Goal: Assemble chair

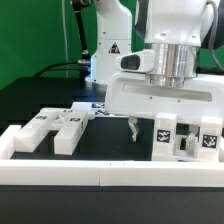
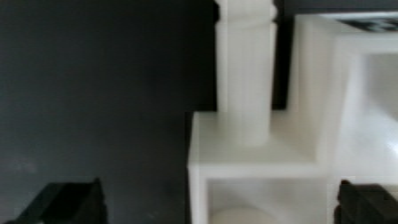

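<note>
Jaws: two-finger gripper (image 1: 147, 128) spread wide, holding nothing.
Parts: white blocky plastic tagged chair pieces (image 1: 190, 135) just beside it, on the exterior view's right; second cluster (image 1: 60, 128) on the left.
Risk: an off-centre descent may strike the white plastic bar (image 2: 242, 70) and knock the pieces askew.

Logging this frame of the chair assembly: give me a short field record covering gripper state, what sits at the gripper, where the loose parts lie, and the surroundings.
gripper: gripper open, holding nothing
between fingertips: white bar part, not clamped
exterior view's left: tagged slab lying flat
exterior view's right: tagged cluster, below the gripper
front edge: border rail
surface: black table
contact with parts: cannot tell
</note>
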Robot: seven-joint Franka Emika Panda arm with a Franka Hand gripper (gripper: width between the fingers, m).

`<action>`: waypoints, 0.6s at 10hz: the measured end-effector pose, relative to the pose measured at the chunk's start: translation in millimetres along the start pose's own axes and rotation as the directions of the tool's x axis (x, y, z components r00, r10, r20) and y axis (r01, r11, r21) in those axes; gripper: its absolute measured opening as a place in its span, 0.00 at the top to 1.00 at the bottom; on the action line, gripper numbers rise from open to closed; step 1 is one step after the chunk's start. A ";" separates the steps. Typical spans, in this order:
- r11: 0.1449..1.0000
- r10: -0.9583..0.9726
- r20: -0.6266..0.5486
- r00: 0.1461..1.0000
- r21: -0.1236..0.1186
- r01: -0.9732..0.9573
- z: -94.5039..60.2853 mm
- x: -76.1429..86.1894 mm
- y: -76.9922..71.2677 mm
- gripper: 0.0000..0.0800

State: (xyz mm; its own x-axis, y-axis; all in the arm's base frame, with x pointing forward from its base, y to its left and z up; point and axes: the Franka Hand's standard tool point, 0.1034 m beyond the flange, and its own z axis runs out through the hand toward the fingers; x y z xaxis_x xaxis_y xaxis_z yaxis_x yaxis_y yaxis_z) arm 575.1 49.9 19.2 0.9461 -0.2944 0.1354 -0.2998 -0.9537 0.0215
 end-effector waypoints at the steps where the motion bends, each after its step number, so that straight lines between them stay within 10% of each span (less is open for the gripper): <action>1: 1.000 -0.001 0.002 1.000 -0.002 0.001 1.6 -1.1 0.4 0.19; 3: 1.000 0.001 0.007 1.000 -0.005 -0.001 4.3 -2.4 2.4 0.22; 5: 1.000 0.000 0.007 1.000 -0.005 0.000 4.3 -2.5 2.1 0.67; 6: 1.000 0.000 0.007 1.000 -0.005 0.000 4.3 -2.5 2.1 0.67</action>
State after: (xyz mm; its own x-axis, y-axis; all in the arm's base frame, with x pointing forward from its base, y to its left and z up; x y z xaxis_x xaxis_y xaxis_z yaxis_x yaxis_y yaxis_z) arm 572.6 48.4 14.6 0.9468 -0.2950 0.1287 -0.3006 -0.9534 0.0266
